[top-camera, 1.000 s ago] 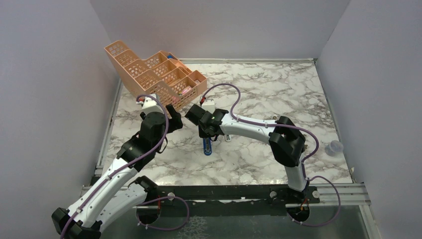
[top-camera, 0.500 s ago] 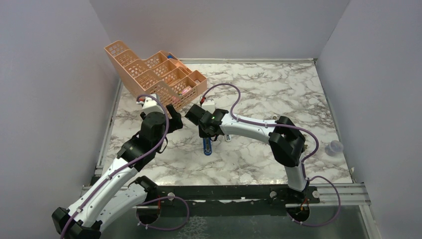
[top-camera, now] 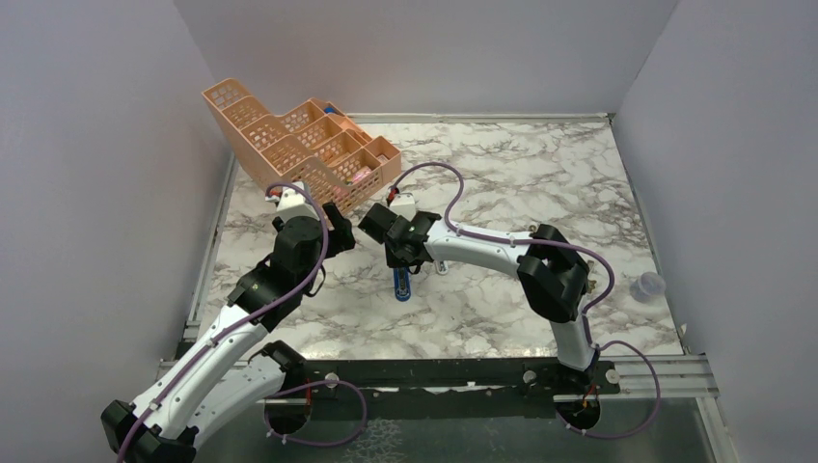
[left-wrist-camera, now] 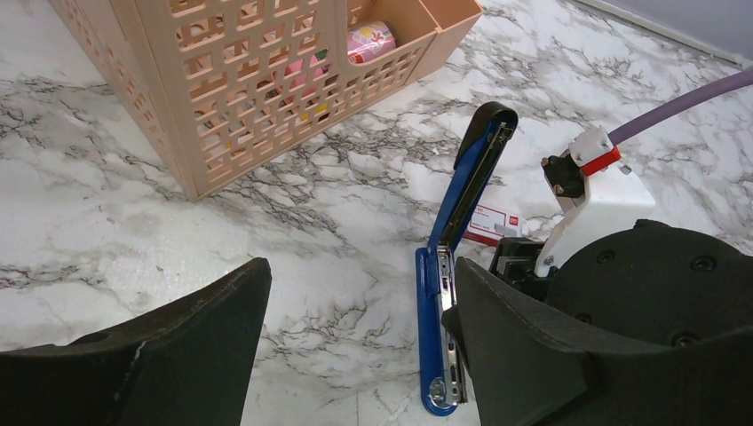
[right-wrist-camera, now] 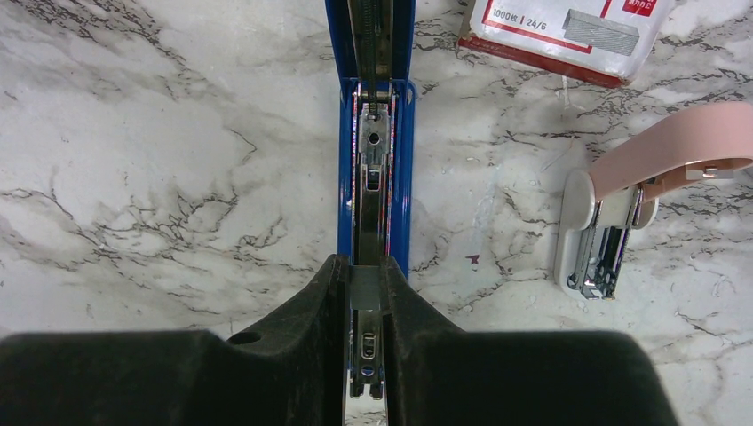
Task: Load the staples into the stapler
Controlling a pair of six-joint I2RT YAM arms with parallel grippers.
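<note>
My right hand is clenched on what I take for the staples, right over the open stapler on the desk. Strip and channel both run near-to-far. The left hand hangs released just left.

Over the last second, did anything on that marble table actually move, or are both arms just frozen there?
Almost nothing. The right arm's elbow eased slightly leftwards; nothing was picked up or let go. The right fingers stay shut on the staples over the silver channel of the slim blue stapler, the left fingers stay open and empty beside it, and the peach plastic mesh organiser has not moved.
</note>
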